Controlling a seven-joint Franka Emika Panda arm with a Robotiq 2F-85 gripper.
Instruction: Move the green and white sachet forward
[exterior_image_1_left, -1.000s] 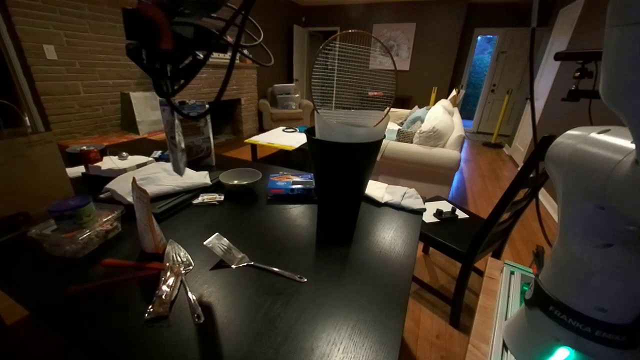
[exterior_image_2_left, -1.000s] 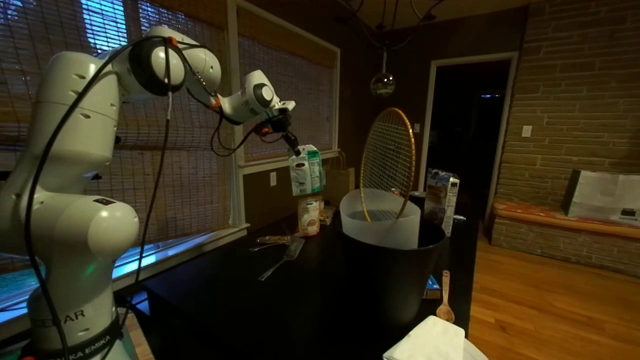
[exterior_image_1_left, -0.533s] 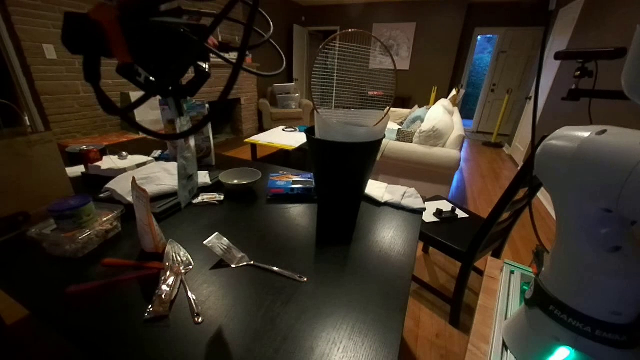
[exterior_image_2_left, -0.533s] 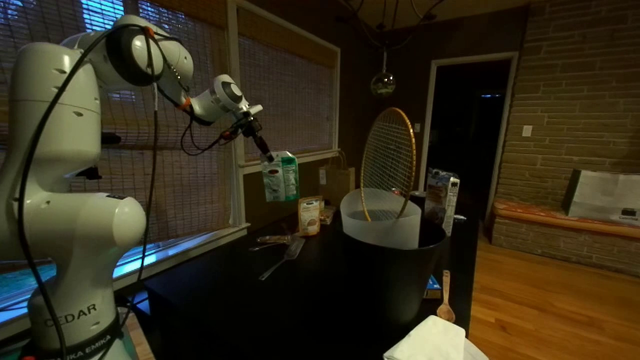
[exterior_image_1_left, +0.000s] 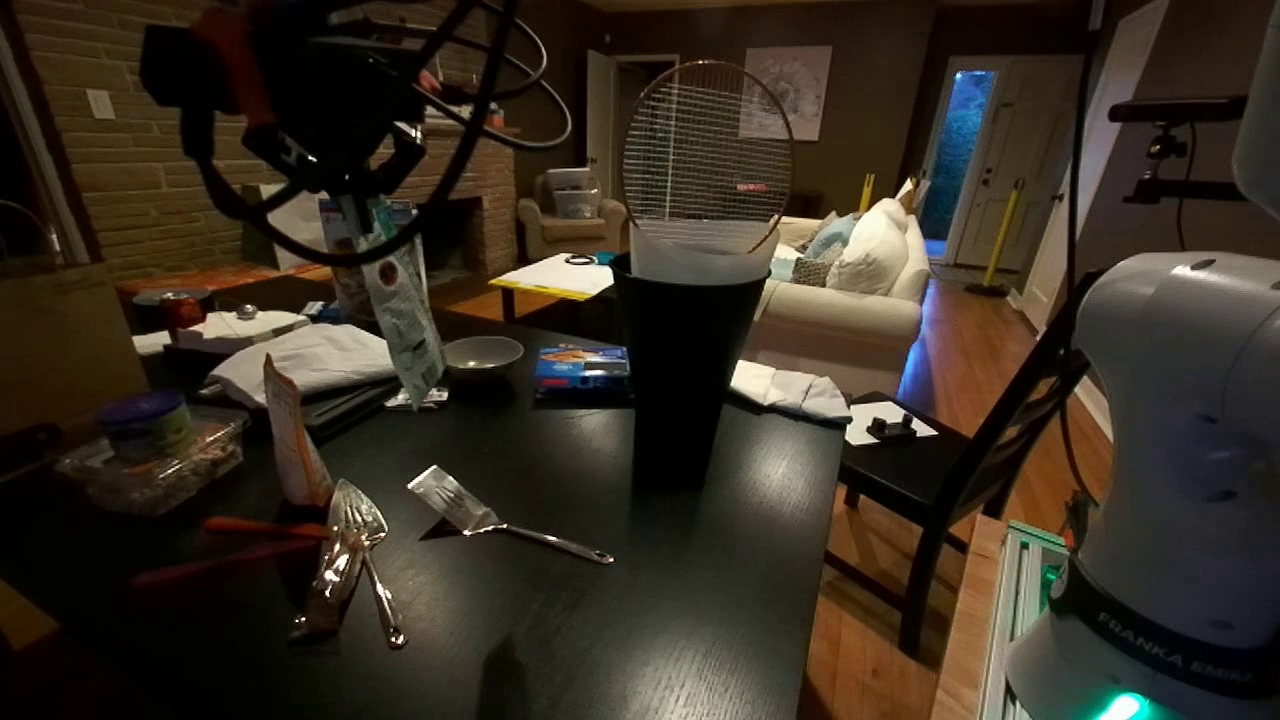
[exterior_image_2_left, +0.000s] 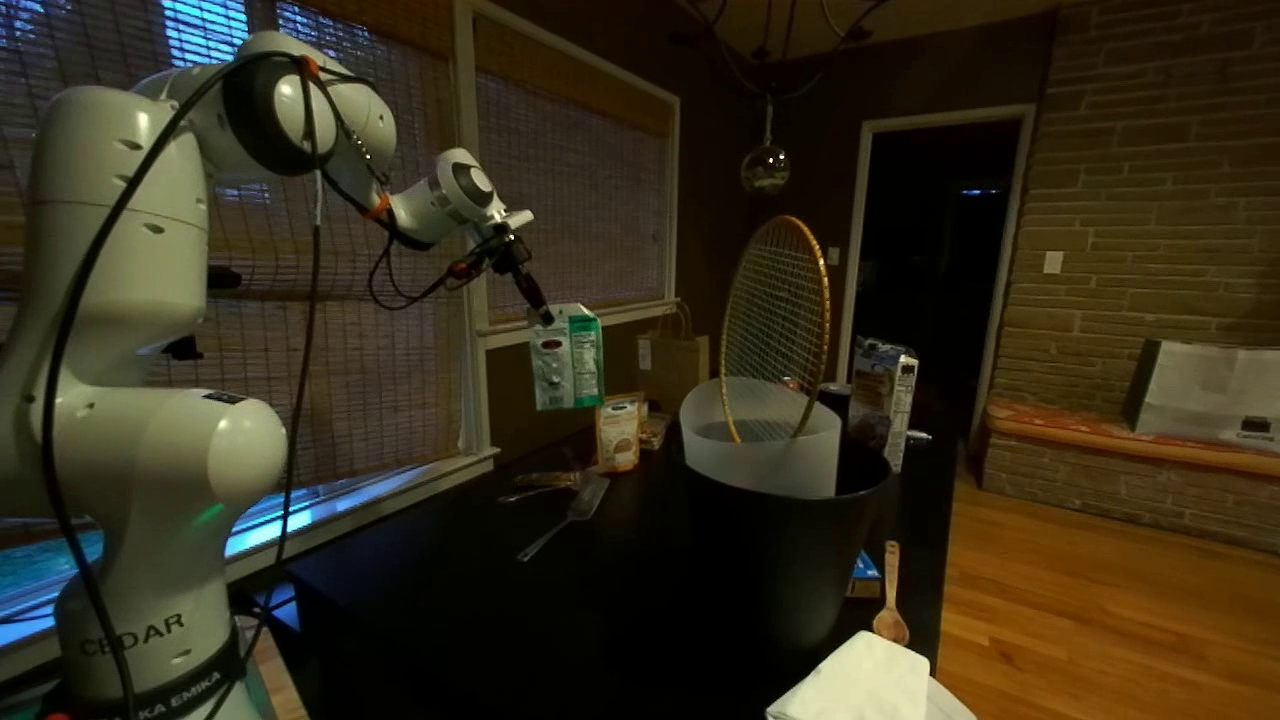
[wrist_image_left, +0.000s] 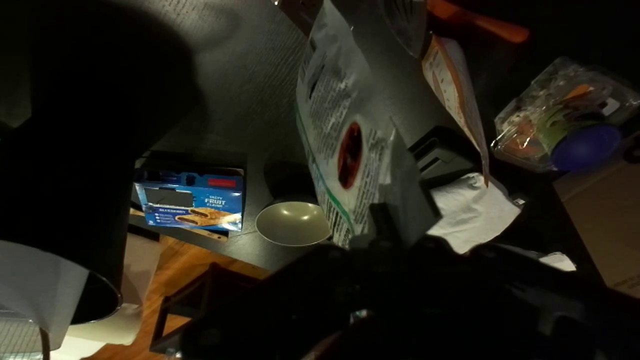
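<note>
The green and white sachet (exterior_image_2_left: 567, 360) hangs in the air above the dark table, held at its top edge. In an exterior view it shows nearly edge-on and tilted (exterior_image_1_left: 408, 315). In the wrist view its printed white side with a red oval label (wrist_image_left: 335, 135) faces the camera. My gripper (exterior_image_2_left: 545, 316) is shut on the sachet's top. It is a dark shape in an exterior view (exterior_image_1_left: 355, 190) and at the bottom of the wrist view (wrist_image_left: 382, 237), where the fingers are mostly in shadow.
A tall black bin (exterior_image_1_left: 685, 380) with a racket (exterior_image_1_left: 708, 150) stands mid-table. An orange pouch (exterior_image_2_left: 618, 435) stands upright near metal spatulas (exterior_image_1_left: 470, 505). A bowl (wrist_image_left: 294, 223), a blue box (wrist_image_left: 192, 200), a white cloth (wrist_image_left: 470, 210) and a clear container (exterior_image_1_left: 160, 465) lie around.
Over the last second the gripper and sachet moved back toward the robot's base and lower. In the last half second they shifted slightly forward, and the sachet swung to a tilt.
</note>
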